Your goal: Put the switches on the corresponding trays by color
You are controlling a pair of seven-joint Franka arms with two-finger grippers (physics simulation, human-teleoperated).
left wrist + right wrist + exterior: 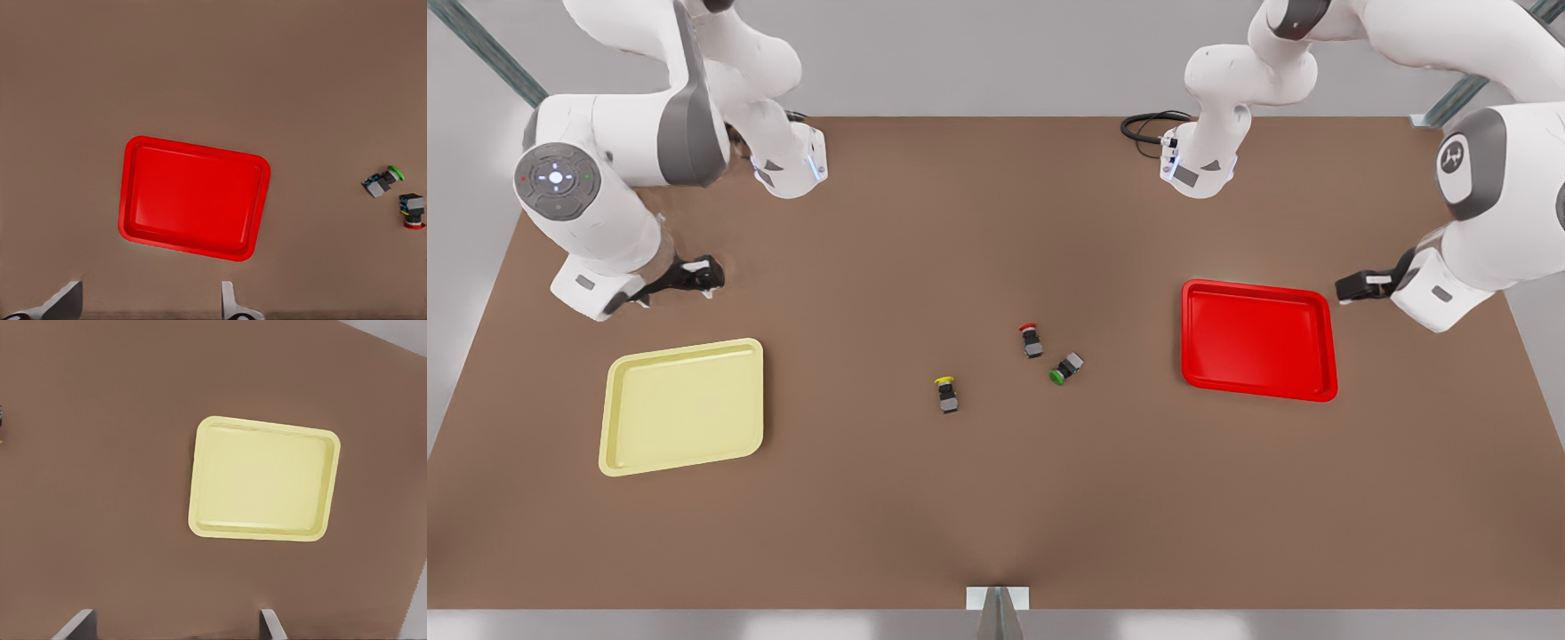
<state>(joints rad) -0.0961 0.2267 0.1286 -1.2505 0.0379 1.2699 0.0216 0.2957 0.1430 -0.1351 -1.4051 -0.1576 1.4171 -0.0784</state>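
Observation:
Three tiny switches lie near the table's middle: a yellow-capped switch [947, 394], a red-capped switch [1032, 340] and a green-capped switch [1067, 367]. The pale yellow tray [683, 406] lies at the front view's left and the red tray [1258, 340] at its right, both bare. My left gripper [1352, 286] hovers just past the red tray's far right corner, open [148, 310]; its wrist view looks down on the red tray [193, 198], the green switch [382, 182] and the red switch [411, 210]. My right gripper [698, 276] hangs behind the yellow tray [263, 479], open [175, 630].
The arm bases [787, 164] [1199, 169] stand at the back of the brown table. A black cable [1147, 127] coils beside the base on the front view's right. A grey bracket [997, 604] sits at the middle of the near edge.

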